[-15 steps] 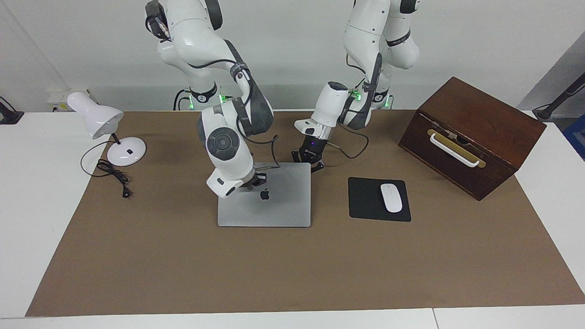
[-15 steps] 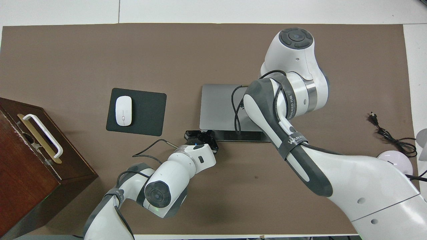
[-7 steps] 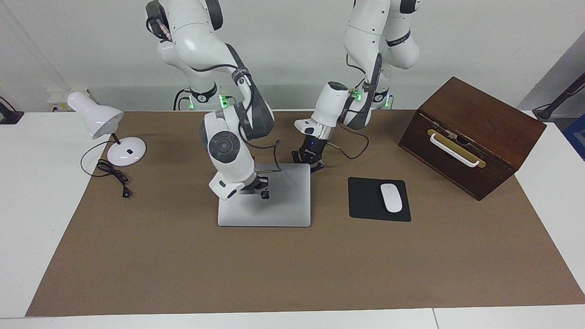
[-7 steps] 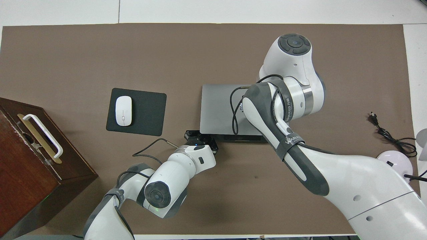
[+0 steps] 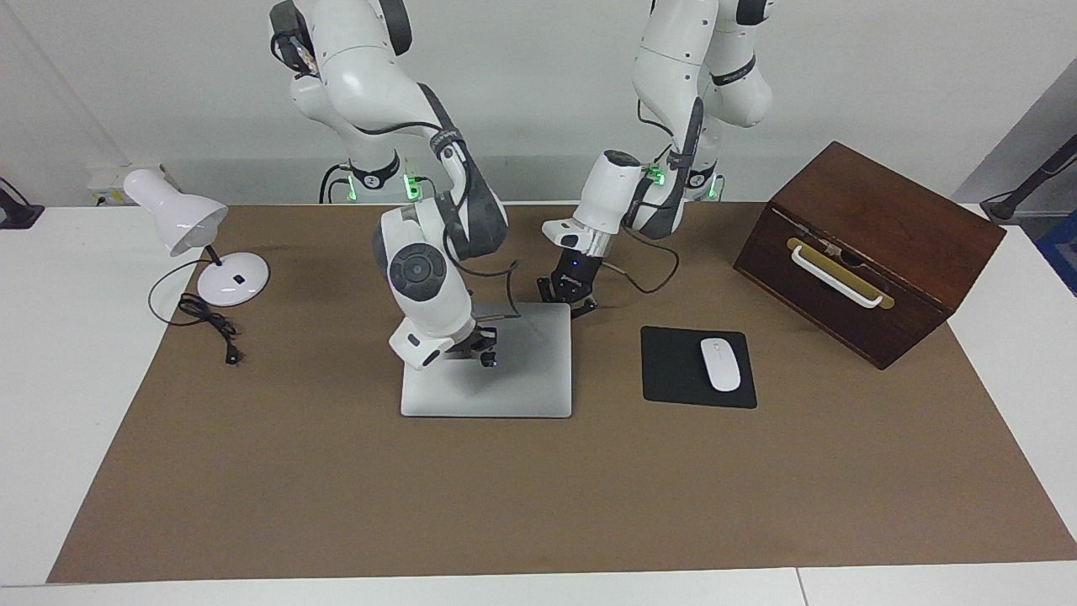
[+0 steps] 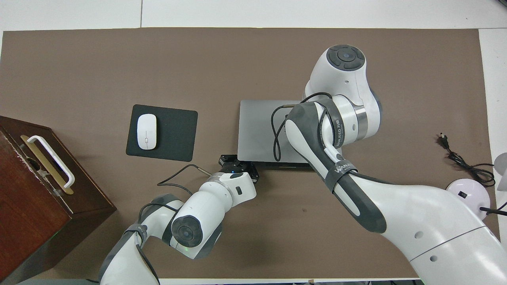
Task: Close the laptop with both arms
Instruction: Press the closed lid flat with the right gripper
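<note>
R gripper (image 5: 475, 345) on laptop (image 5: 522, 379) lid, L gripper (image 5: 568, 295) at hinge corner — grip on both unclear.

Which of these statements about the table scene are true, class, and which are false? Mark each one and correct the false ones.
1. The right end effector is down on the laptop lid. True.
2. The white mouse lies directly on the brown mat. False: it lies on the black mouse pad.
3. The left end effector is at the laptop's corner nearest the robots, on the mouse pad's side. True.
4. The desk lamp stands at the left arm's end of the table. False: it stands at the right arm's end.
5. The wooden box has a white handle. True.
</note>
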`<state>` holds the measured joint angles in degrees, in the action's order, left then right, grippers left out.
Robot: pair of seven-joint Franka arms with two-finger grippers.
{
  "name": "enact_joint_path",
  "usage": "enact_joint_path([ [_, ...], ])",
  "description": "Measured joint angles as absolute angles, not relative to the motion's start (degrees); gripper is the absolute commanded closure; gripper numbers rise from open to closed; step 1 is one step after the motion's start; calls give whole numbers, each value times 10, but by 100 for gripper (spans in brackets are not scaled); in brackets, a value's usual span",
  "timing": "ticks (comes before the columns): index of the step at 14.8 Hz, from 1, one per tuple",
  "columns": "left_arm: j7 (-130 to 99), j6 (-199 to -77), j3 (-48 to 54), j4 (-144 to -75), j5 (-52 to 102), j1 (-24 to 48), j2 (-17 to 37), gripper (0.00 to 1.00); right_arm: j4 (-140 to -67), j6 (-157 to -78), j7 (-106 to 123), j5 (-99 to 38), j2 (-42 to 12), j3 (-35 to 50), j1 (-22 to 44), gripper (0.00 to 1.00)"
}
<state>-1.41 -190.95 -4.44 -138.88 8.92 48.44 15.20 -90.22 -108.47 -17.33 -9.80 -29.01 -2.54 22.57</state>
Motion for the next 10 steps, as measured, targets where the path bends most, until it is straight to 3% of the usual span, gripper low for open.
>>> enact_joint_path([
  [10, -14, -1911, -44, -1389, 89, 484, 152, 100, -899, -1083, -173, -98, -288, -26, 226, 100],
])
